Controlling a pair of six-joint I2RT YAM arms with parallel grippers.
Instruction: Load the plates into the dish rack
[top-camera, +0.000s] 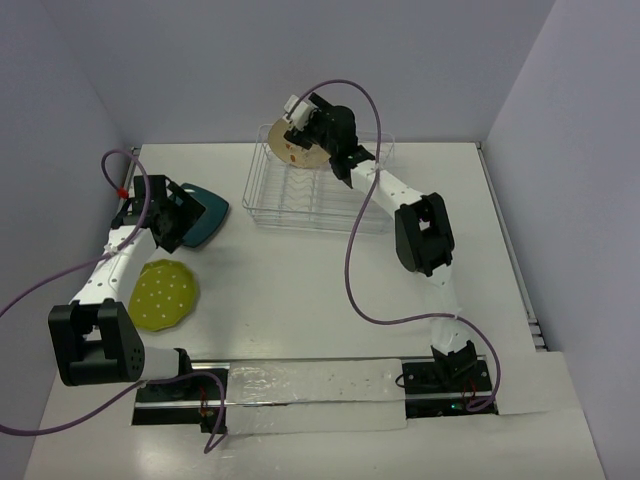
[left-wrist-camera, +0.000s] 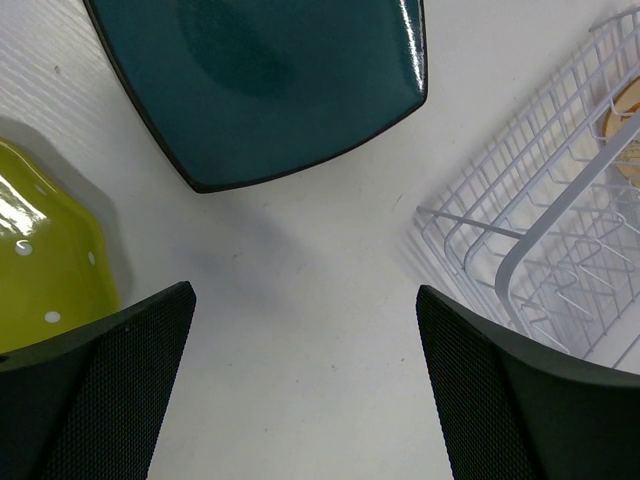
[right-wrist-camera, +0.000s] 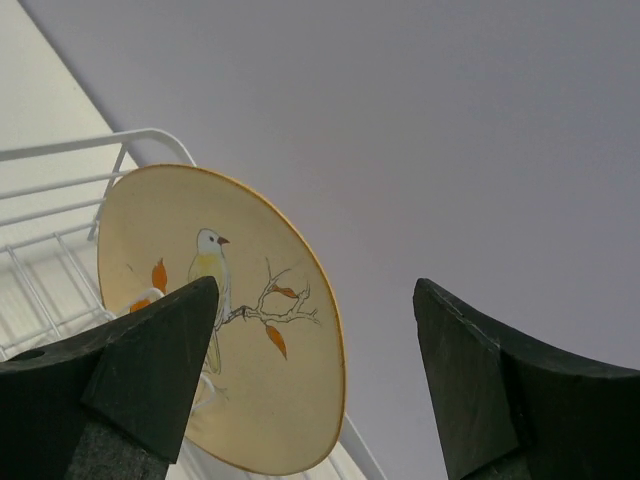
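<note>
Beige plate (right-wrist-camera: 265, 340), bird-and-branch motif, tilted on edge beside wire rack (right-wrist-camera: 60, 148) rim. Right gripper (right-wrist-camera: 315, 290) fingers spread, plate not gripped.

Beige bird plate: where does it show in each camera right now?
Top external: beige plate top centre, at the dish rack far-left corner.
Left wrist: beige sliver at the right edge, behind rack wires.
Right wrist: centre-left, partly behind one finger.
Shared landmark: the rack's white wire rim.
</note>
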